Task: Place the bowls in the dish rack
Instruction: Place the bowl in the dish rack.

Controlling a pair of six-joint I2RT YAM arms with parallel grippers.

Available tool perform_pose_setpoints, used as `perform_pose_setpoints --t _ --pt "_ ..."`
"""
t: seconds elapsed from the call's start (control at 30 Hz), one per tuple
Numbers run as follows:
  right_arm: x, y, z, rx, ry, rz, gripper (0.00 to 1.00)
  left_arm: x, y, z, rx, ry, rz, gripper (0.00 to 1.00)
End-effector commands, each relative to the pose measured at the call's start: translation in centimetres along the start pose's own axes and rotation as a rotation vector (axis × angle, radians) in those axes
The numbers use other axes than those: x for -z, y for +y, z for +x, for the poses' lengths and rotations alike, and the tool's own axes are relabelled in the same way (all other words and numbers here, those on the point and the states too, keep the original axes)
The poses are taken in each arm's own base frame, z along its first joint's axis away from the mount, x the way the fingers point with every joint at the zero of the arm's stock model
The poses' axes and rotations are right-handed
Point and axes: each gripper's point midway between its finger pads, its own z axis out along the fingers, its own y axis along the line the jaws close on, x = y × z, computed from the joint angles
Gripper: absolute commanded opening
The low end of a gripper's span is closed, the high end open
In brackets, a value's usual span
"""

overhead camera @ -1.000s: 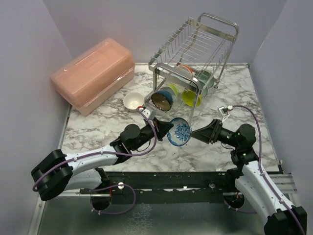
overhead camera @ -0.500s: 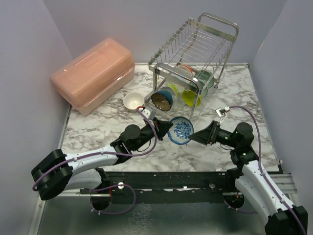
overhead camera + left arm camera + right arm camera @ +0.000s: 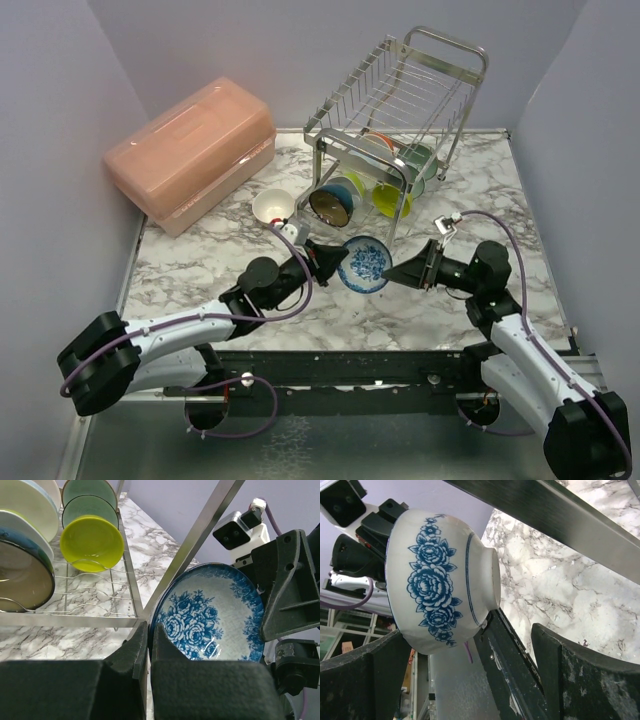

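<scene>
Above the marbled surface (image 3: pixel 190 250), a blue-and-white floral ceramic bowl (image 3: pixel 364 264) was held, seemingly for handover.
Its rim was clamped by the left jaws; the right jaws were spread open around it.

A chrome post (image 3: pixel 200 535) of the dish rack (image 3: pixel 395 95) stood between the patterned bowl (image 3: pixel 207 615) and the lower shelf (image 3: pixel 85 597); bare wire lay free before the lime bowl (image 3: pixel 92 542).

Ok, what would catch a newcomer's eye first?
The blue-and-white floral ceramic bowl, pinched on edge mid-table by the left claw, the open right claw facing it. Behind stands the shiny steel wire dish rack, coloured bowls in its lower tier.
</scene>
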Motion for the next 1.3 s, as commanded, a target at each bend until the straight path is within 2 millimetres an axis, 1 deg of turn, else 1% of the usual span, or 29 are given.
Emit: perform_pose_setpoints --t 0.0,0.2,0.33,0.37,0.5,0.57,0.63,0.77,0.83,0.93,1.03,1.1,1.13,1.17,1.23,1.27 --pt "-0.3 1.9 -1.2 0.047 -0.011 -0.068 0.97 -0.6 -4.2 -3.0 0.064 -0.090 0.164 0.00" --pt "-0.3 2.9 -1.3 0.069 0.017 -0.105 0.96 -1.3 -4.2 -1.7 0.068 -0.046 0.173 0.00" --pt "-0.3 3.0 -1.2 0.066 0.025 -0.103 0.92 -1.7 -4.3 -1.3 0.066 -0.032 0.179 0.00" --pt "-0.3 3.0 -1.1 0.063 0.028 -0.102 0.90 -1.8 -4.3 -1.3 0.064 -0.032 0.176 0.00" --pt "-0.3 2.8 -0.9 0.052 0.038 -0.098 0.76 -1.9 -3.9 -1.3 0.051 -0.037 0.159 0.00" --pt "-0.3 2.8 -0.8 0.049 0.044 -0.094 0.74 -1.9 -3.7 -1.3 0.045 -0.041 0.151 0.00" --pt "-0.3 2.6 -0.7 0.036 0.052 -0.080 0.75 -1.8 -3.7 -1.4 0.041 -0.044 0.152 0.00" --pt "-0.4 1.2 -0.4 -0.020 0.076 0.003 0.88 -1.7 -3.1 -1.9 0.024 -0.069 0.118 0.00" --pt "-0.4 0.6 0.0 -0.043 0.093 0.025 0.92 -1.7 -2.9 -2.0 0.015 -0.074 0.111 0.00" --pt "-0.2 0.5 0.4 -0.057 0.101 0.018 0.94 -1.7 -2.9 -2.1 0.012 -0.076 0.110 0.00" --pt "-0.2 1.0 0.5 -0.062 0.107 -0.003 0.91 -1.8 -2.8 -1.9 0.011 -0.073 0.107 0.00" --pt "-0.2 1.3 0.5 -0.056 0.117 -0.018 0.85 -1.7 -2.8 -1.9 0.014 -0.073 0.105 0.00" --pt "-0.2 1.5 0.4 -0.049 0.119 -0.022 0.80 -1.7 -2.7 -1.9 0.017 -0.073 0.102 0.00" --pt "-0.2 1.5 0.4 -0.044 0.120 -0.022 0.72 -1.8 -2.7 -1.9 0.020 -0.075 0.099 0.00" --pt "-0.3 1.6 0.1 -0.033 0.113 -0.017 0.50 -1.8 -2.6 -1.8 0.018 -0.074 0.094 0.00" --pt "-0.3 1.6 0.0 -0.029 0.112 -0.013 0.42 -1.8 -2.5 -1.9 0.018 -0.075 0.092 0.00"
